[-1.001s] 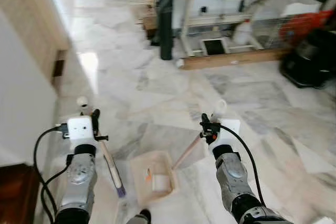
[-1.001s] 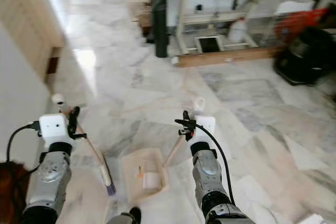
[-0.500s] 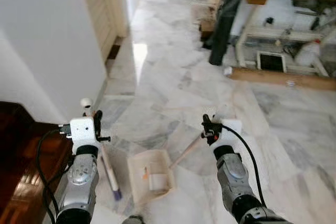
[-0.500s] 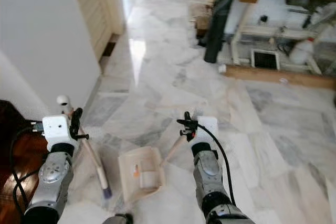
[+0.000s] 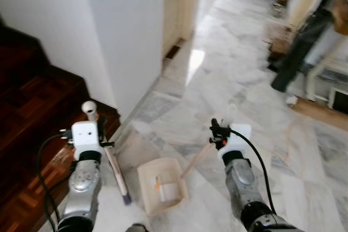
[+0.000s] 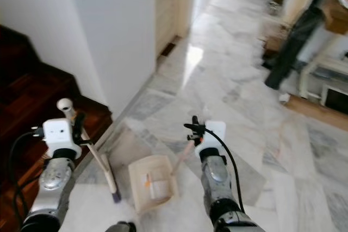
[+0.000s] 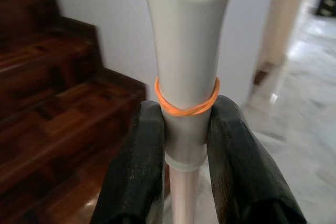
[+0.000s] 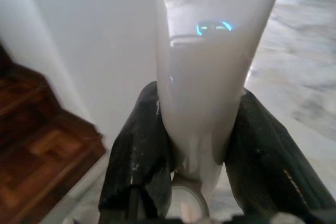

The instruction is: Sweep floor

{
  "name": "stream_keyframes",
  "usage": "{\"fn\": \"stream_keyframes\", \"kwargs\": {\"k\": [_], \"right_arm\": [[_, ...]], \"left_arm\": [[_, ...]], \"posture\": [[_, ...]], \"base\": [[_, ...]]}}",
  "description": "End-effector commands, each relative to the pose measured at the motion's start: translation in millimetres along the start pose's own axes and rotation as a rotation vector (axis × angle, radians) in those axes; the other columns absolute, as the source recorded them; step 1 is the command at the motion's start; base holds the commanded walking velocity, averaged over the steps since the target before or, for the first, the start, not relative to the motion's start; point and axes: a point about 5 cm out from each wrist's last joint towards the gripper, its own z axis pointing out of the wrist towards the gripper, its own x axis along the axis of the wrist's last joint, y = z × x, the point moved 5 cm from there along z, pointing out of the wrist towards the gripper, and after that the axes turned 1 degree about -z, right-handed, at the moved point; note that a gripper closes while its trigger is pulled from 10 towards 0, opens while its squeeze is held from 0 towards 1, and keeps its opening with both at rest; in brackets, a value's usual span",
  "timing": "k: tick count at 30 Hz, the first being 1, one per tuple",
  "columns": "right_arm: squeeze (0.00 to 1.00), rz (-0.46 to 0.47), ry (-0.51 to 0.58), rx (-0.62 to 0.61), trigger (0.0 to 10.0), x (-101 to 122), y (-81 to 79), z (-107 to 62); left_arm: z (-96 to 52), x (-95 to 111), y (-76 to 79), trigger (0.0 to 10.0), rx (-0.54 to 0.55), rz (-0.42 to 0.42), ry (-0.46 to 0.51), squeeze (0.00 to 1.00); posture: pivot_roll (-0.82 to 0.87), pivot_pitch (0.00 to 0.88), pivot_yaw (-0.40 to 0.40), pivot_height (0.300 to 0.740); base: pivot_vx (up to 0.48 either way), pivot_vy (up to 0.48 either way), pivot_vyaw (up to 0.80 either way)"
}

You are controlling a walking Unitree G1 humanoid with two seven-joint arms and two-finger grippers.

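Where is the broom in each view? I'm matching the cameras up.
Left eye: broom, lower left, held by the left gripper.
Right eye: lower left.
Left wrist: handle centre, clamped between fingers.
Right wrist: not in it.
Shared landmark: wooden stairs.

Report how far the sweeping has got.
Done: the dustpan already holds some scraps. In hand: the left gripper is shut on the broom handle, and the right gripper is shut on the dustpan handle. Left: the marble floor ahead; no sweeping stroke is visible.
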Motion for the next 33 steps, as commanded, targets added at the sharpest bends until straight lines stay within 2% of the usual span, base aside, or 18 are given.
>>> {"fn": "stream_keyframes", "kwargs": {"k": [1,15,33], "right_arm": [[0.00,0.018,0.020,-0.012,10.0,4.0,1.8,0.9],[0.00,0.016,0.016,-0.019,10.0,3.5,4.5,0.6],[0.00,0.014,0.017,-0.025,10.0,5.0,7.7,1.3]], "left_arm": [[0.3,6.0,6.1,10.0,-0.023,0.001,0.031,0.00],[-0.6,2.7,10.9,10.0,-0.052,0.004,0.014,0.00],[-4.0,1.5,5.5,10.0,-0.048,0.013,0.005,0.00]], "posture": [[0.14,0.044,-0.051,0.740],[0.14,0.060,-0.047,0.740],[0.13,0.089,-0.047,0.740]], "base": [[0.000,0.000,0.80],[0.000,0.000,0.80],[0.000,0.000,0.80]]}}
